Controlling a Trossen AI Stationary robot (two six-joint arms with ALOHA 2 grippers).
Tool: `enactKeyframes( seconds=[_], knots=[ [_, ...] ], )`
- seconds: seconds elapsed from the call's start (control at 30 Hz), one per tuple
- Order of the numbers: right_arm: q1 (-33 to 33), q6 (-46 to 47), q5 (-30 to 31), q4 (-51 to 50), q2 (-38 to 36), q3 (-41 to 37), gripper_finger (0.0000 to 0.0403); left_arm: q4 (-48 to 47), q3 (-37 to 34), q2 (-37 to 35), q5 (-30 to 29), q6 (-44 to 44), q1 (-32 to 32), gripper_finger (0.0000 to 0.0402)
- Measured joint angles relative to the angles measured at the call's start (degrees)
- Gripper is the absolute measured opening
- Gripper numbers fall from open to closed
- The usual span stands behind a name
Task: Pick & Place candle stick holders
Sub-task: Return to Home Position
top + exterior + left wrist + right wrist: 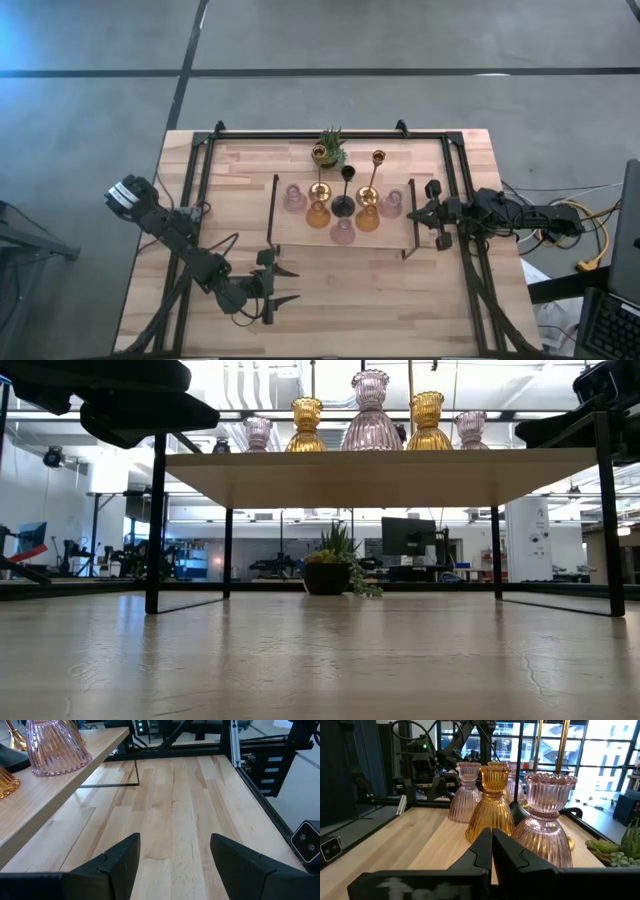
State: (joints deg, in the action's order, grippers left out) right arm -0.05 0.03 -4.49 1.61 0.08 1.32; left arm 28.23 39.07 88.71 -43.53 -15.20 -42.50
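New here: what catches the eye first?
A cluster of ribbed pink and amber glass candle holders stands on a raised wooden shelf mid-table. A small potted plant sits behind it. The left claw hangs open over the table in front; the right claw is shut at the shelf's right end.

Small potted green plant [331, 148] sits at the far edge of the wooden table [350, 310], just behind the low wooden shelf [388, 242] on thin black legs. Right of the table, loose cables [585, 225]. Far back in the room, a dark monitor [408, 538].
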Motion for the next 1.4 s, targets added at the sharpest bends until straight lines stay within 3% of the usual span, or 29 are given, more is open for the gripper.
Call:
enactKeyframes(
  seconds=[1.23,1.4],
  knots=[
    [0.02,-0.07,0.07,-0.07,0.04,0.0,0.0008,-0.19,0.0,0.0,0.0,2.78,0.0,0.0245],
    [0.0,-0.07,0.07,-0.09,0.04,0.0,0.0008,5.01,0.06,-1.51,-0.07,3.75,0.67,0.0245]
  ],
)
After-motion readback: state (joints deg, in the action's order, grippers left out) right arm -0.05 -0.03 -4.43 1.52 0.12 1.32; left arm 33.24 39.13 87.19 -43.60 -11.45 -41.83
